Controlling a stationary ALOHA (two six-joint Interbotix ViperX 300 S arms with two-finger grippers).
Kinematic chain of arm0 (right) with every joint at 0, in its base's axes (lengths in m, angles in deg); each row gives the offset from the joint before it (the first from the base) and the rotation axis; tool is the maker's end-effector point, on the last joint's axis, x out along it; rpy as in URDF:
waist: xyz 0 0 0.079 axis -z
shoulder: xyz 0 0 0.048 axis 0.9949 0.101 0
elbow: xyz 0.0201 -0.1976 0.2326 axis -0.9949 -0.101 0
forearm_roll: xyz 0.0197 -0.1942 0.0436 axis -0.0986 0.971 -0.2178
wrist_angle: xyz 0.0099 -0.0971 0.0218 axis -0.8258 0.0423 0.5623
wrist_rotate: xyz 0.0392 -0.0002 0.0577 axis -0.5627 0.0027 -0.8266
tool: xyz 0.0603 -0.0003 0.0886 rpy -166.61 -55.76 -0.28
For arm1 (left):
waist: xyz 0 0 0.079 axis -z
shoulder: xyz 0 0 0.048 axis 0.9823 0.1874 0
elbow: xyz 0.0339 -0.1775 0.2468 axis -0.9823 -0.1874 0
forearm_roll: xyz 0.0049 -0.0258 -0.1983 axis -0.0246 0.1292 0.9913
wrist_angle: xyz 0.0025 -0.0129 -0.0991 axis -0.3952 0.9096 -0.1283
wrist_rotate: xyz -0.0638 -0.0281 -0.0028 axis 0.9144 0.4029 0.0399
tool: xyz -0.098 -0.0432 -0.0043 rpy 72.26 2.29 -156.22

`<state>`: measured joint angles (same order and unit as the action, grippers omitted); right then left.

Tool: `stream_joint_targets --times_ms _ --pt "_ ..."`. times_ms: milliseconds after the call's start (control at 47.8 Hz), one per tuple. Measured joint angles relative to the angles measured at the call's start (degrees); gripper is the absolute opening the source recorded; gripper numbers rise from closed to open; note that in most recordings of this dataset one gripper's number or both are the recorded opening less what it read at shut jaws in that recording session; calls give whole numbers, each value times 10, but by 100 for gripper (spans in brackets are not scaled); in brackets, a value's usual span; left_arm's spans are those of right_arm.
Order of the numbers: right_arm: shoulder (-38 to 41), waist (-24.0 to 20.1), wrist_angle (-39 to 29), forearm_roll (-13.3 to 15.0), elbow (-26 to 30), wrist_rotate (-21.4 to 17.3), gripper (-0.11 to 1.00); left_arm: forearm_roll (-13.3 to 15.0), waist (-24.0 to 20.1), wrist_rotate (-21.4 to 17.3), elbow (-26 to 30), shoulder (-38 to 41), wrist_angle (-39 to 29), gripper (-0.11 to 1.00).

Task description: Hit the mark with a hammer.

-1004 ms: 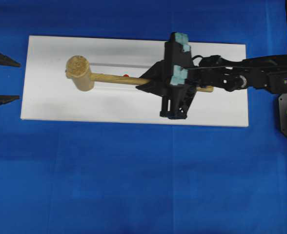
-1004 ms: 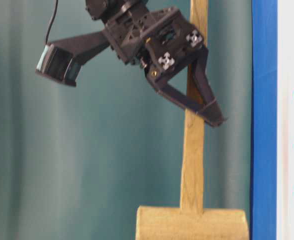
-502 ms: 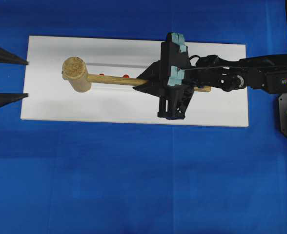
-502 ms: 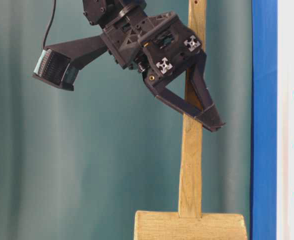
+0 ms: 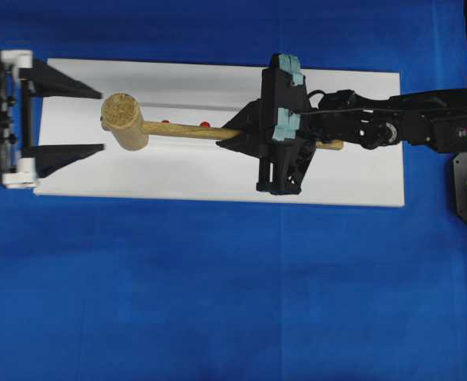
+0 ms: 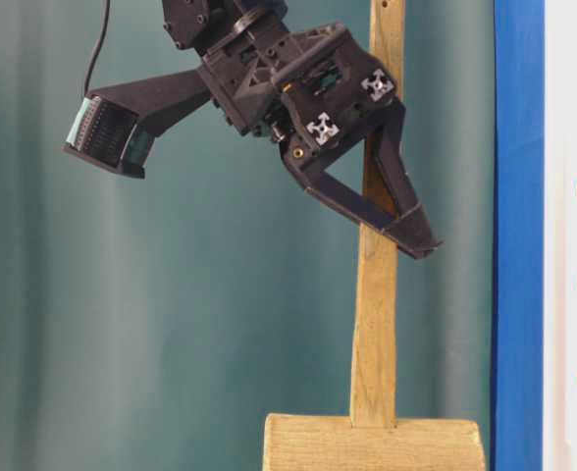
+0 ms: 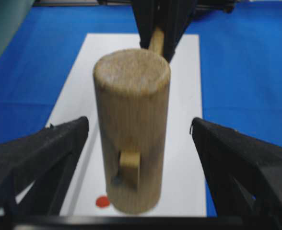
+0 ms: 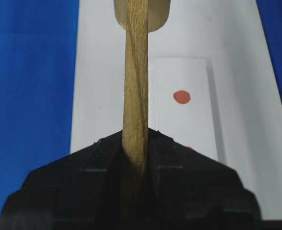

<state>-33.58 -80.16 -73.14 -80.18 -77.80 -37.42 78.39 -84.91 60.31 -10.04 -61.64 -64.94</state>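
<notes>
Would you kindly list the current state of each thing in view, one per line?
hammer: gripped by its handle, head lifted off the board.
right gripper: shut on the hammer's handle.
left gripper: open, one finger on each side of the hammer head, not touching it.
white board: flat on the blue table, red marks partly under the handle.

Both arms matte black plastic. Right gripper (image 5: 232, 132): long tapered fingers, cross-shaped silver fittings, brass screw, pale teal-faced camera block, thin black cable, blue dot on arm. Left gripper (image 5: 86, 115): black wedge fingers, white end brackets.
</notes>
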Motion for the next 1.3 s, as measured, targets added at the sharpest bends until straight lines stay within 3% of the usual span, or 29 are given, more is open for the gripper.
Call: stream_joint_targets --times_ms 335,627,711,857,1296 --pt "0 0 0 0 0 1 2 0 -1 0 62 108 18 94" --pt "0 0 0 1 1 1 2 0 -1 1 73 119 18 91" --pt "0 0 0 1 1 1 2 0 -1 8 74 118 18 81" --pt "0 -3 0 1 0 1 2 0 -1 31 75 119 11 44" --pt "0 -2 -4 10 1 1 2 -1 0 52 75 118 11 45"
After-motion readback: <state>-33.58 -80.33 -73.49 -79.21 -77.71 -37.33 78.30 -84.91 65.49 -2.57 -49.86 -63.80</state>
